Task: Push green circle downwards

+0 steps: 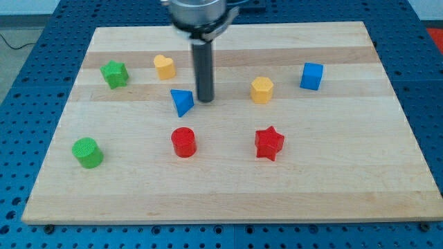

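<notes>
My tip (205,101), a bare rod with no pincer and holding nothing, sits just right of the blue triangle (181,102), well apart from the green circle (87,152) at the board's (346,194) lower left, so I judge I must first get above it.

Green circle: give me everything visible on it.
The green circle is a short, upright cylinder with a flat round top and a ribbed-looking side, in matte bright green that looks like plastic. It stands on the wooden board near the view's lower left, close to the board's left edge. Nothing touches it: the red circle sits apart to its right, the green star well above. My tip is far off, beside the blue triangle.
</notes>
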{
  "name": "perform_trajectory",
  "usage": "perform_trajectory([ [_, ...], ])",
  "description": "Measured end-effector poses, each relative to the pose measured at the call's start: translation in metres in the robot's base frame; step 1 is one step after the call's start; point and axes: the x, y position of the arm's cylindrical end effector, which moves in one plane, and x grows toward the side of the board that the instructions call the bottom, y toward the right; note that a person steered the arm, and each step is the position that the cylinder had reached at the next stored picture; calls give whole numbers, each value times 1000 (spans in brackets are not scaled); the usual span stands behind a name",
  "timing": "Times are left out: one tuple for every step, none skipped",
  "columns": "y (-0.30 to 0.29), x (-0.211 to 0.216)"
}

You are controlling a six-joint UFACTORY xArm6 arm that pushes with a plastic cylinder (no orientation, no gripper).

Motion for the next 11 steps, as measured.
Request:
perform_trajectory([
  [-49,35],
  [-66,47],
  [-69,66],
  [-96,75],
  [-117,74],
  [-132,93],
  [-134,96],
  [-135,55],
  [-185,47],
  [-207,75],
  [-177,85],
])
